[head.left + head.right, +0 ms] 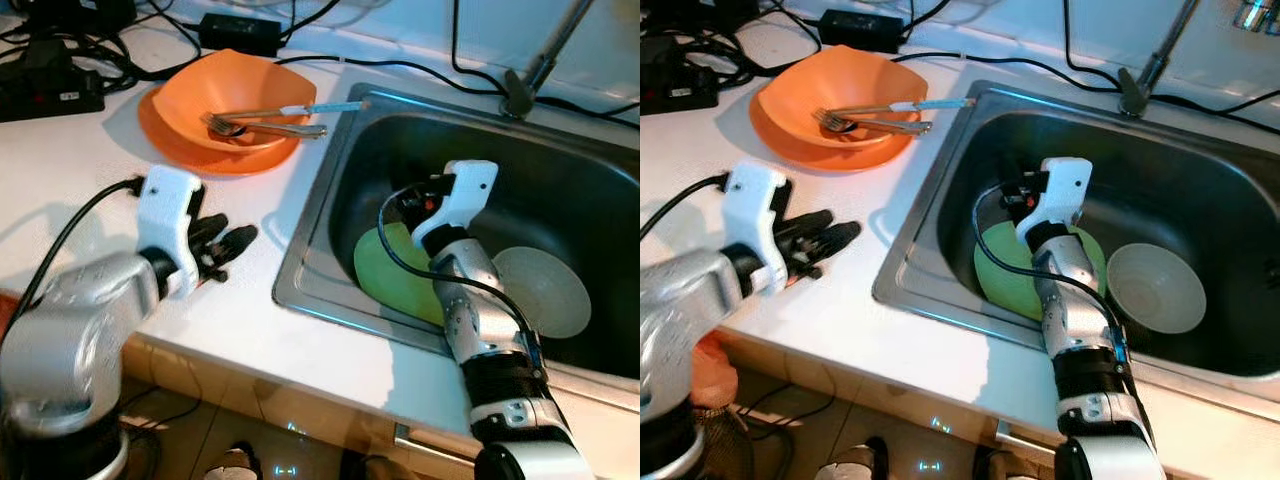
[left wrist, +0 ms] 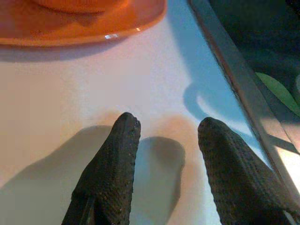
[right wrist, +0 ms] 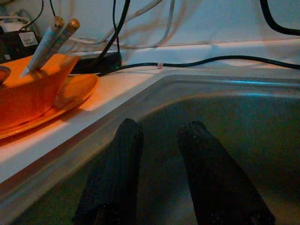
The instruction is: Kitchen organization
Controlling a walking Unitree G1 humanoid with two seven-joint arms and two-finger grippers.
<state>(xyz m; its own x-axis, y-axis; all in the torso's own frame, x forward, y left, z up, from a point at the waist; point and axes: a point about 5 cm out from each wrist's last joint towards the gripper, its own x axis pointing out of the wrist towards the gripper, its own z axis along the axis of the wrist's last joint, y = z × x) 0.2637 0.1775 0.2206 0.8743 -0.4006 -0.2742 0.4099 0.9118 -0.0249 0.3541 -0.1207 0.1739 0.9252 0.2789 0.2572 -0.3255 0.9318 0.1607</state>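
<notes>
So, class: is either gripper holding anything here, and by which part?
Nothing is held. The left gripper is open over the counter; the right gripper is open inside the sink.

No readable writing before me.
The black power strip (image 1: 45, 85), far left on my counter, carries a small label, too blurred for me to read.

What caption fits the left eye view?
Right gripper reaches into the sink above a green plate; left gripper rests on the counter.

White counter (image 1: 250, 320) w/ orange plate (image 1: 165, 140), black cables (image 1: 400, 65), power adapter (image 1: 240, 30).
</notes>
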